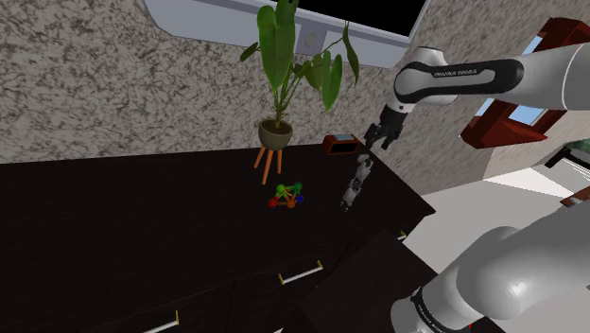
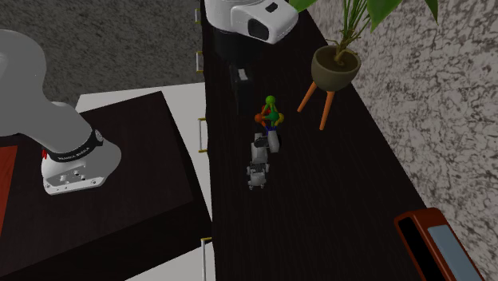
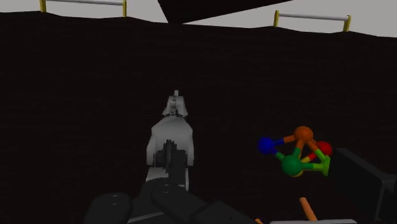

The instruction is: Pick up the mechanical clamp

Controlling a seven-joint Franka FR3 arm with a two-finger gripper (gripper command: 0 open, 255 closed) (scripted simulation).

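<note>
Your grey clamp (image 1: 355, 184) lies on the dark counter (image 1: 142, 218), near a coloured ball-and-stick toy (image 1: 287, 197) and a potted plant (image 1: 276, 132) by the speckled wall (image 1: 113, 85). The gripper (image 1: 374, 144) hovers close above it; you cannot tell how its jaws stand. The shoulder view adds a window frame (image 1: 378, 40); the second exterior view does not.
</note>
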